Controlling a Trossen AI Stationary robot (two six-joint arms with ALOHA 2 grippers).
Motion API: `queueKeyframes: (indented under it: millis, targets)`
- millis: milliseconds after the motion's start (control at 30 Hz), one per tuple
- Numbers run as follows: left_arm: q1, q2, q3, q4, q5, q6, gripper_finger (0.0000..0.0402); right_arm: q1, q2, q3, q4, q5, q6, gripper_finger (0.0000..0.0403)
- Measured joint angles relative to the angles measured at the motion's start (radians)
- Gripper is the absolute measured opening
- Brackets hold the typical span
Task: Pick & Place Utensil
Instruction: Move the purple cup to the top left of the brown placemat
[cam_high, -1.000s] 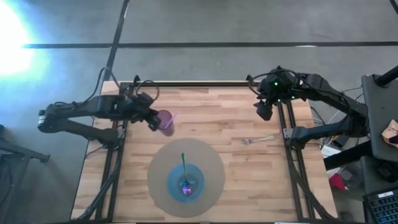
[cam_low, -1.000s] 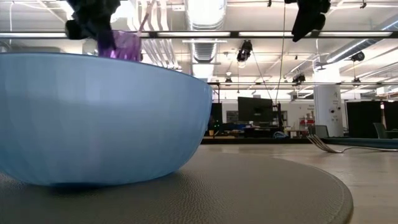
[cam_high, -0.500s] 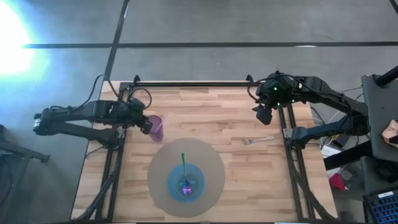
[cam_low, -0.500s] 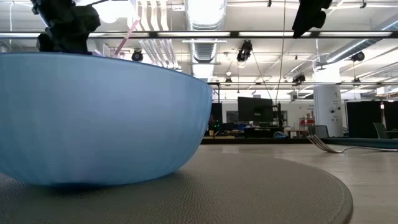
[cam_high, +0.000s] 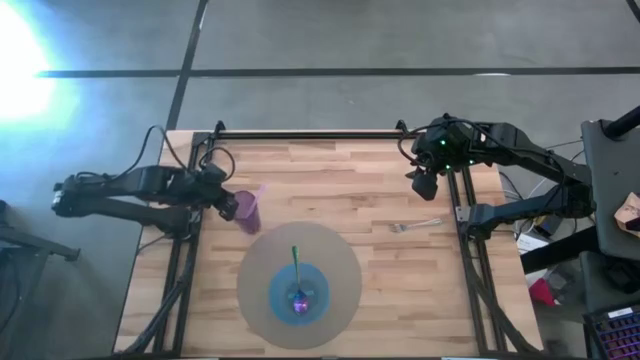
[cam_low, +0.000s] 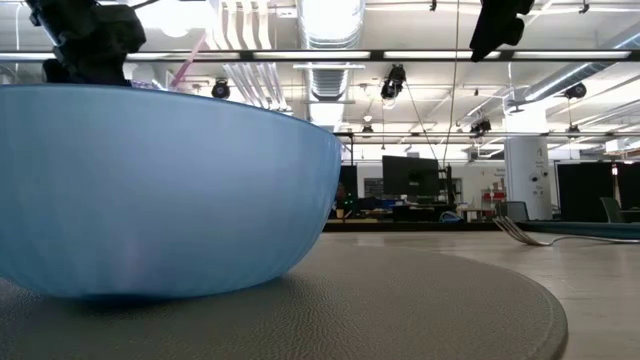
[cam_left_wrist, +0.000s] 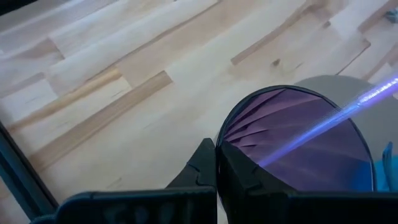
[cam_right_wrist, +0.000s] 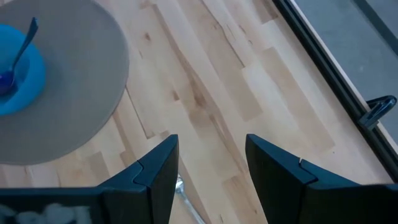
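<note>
Gripping purple cup (cam_high: 247, 209) rim, left hand (cam_high: 228, 203); right hand (cam_high: 424, 183) apart; seemingly no legible writing.

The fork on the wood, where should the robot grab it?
Best by the handle, coming straight down from above. The fork lies flat on the table beside the grey mat, its thin handle stretching toward the right edge with bare wood around it. The right gripper, fingers part open, hangs nearby, so it seems the likely one.

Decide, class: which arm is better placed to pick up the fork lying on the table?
The right arm, probably. Its gripper hangs part open, high up and behind the fork on the table's right side. The left gripper is across the table, shut on the purple cup.
</note>
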Motion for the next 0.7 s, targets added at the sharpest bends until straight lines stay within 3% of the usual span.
queueKeyframes:
  millis: [267,700]
  targets:
    - [-0.079,-0.033,-0.059,-0.001,-0.071,-0.053,0.0,0.0,0.0,0.0,0.0,0.0,0.0,0.0183]
    - [-0.086,-0.054,-0.121,0.005,-0.116,-0.07,0.0,0.0,0.0,0.0,0.0,0.0,0.0,0.0183]
